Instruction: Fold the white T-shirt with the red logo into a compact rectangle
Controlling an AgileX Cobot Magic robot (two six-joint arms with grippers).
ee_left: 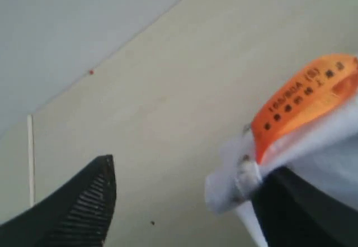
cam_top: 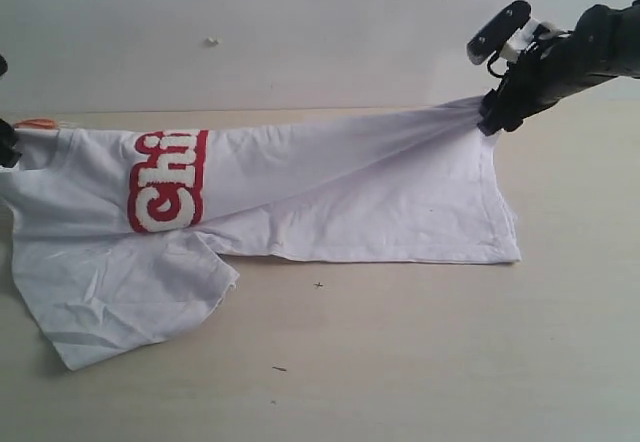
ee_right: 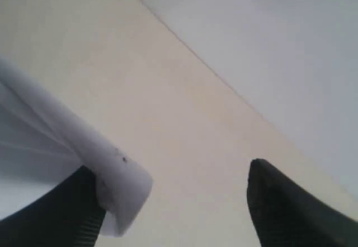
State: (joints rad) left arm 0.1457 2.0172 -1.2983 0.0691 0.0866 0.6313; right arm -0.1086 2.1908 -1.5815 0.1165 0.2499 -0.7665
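The white T-shirt [cam_top: 330,197] lies across the table, folded lengthwise, one sleeve [cam_top: 110,297] spread toward the front left. The red logo [cam_top: 165,182] shows only its first white letters. My left gripper [cam_top: 5,142] sits at the shirt's collar end by the orange neck tag [ee_left: 307,96]. Its jaws [ee_left: 187,169] stand apart, with collar cloth [ee_left: 229,185] draped on one finger. My right gripper [cam_top: 492,120] is at the raised hem corner. It is open [ee_right: 170,166], and a roll of hem [ee_right: 67,141] rests against one finger only.
The pale wooden table [cam_top: 420,362] runs back to a white wall [cam_top: 300,32]. A few small dark specks [cam_top: 278,368] lie on the table in front of the shirt.
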